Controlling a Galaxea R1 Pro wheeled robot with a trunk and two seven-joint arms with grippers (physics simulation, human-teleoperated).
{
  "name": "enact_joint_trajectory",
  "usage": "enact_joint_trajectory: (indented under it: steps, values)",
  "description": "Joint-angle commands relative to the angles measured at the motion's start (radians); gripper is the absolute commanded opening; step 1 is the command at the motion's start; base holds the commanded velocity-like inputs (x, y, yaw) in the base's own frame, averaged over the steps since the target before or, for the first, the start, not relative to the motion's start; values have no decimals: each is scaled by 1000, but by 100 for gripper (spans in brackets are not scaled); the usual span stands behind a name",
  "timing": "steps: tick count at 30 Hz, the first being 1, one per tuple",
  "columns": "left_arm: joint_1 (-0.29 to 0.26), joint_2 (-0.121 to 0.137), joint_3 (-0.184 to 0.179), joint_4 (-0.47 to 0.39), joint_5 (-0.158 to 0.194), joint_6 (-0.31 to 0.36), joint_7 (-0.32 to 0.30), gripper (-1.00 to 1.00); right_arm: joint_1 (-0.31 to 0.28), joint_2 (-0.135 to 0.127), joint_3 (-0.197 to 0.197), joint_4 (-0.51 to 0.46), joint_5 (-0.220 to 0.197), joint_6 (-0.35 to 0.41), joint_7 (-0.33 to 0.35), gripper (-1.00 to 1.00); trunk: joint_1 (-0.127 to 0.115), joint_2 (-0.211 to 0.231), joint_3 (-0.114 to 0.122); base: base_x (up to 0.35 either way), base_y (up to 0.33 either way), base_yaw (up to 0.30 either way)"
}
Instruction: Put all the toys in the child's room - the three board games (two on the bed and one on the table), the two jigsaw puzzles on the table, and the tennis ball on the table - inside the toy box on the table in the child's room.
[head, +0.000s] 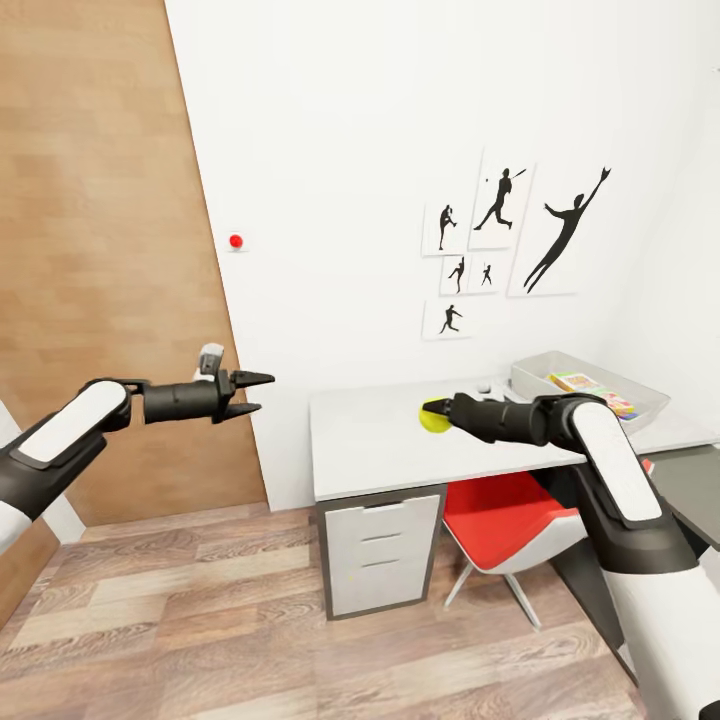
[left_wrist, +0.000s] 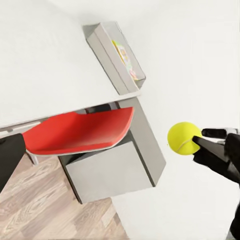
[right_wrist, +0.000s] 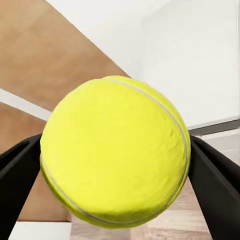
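Tennis ball (head: 433, 417), small and yellow-green, was held between the jaws of the right gripper (head: 440, 412) above the white counter (head: 380, 445), well short of the toy box (head: 640, 392) at the far end; this was judged a carry toward that tray. Coloured boxes already lay inside it. The left gripper (head: 252, 393) hung free off the counter's end, jaws parted and empty.

Left wrist view: the ball (left_wrist: 184, 138) was pinched at its sides, clear of the counter, to the right of the red chair (left_wrist: 80, 132).

Right wrist view: the ball (right_wrist: 115, 152) showed a white seam and fuzzy surface, with dark fingers (right_wrist: 215, 185) pressed on both flanks.
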Motion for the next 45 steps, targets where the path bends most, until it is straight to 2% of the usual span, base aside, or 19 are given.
enact_joint_trajectory:
  steps: [1,4,6,10,35,45]
  values:
    - [-2,1,-2,-28,-7,-1,12,100,-2,-2,-1,-1,-11,1,-11,-100,1,-2,-2,0,0,-153]
    - [-3,0,7,-91,-7,0,72,100,-5,-14,-5,-2,-12,1,-11,-100,1,-2,-2,0,-80,-229]
    - [-3,0,16,-102,-6,2,82,100,-5,-32,-18,-2,-13,1,-11,-100,1,-2,-2,0,-243,-271]
    - [-3,-1,22,-109,-6,2,86,100,-6,-49,-62,-6,-17,1,-11,-100,1,-2,-2,1,-290,-279]
    - [-3,-1,24,-110,-7,0,88,100,3,-50,-75,-14,-16,1,-10,-100,1,-2,-2,231,-207,-282]
    - [-3,0,25,-110,-7,0,88,100,5,-48,-74,-14,-17,1,-10,-100,1,-2,-2,67,-43,-219]
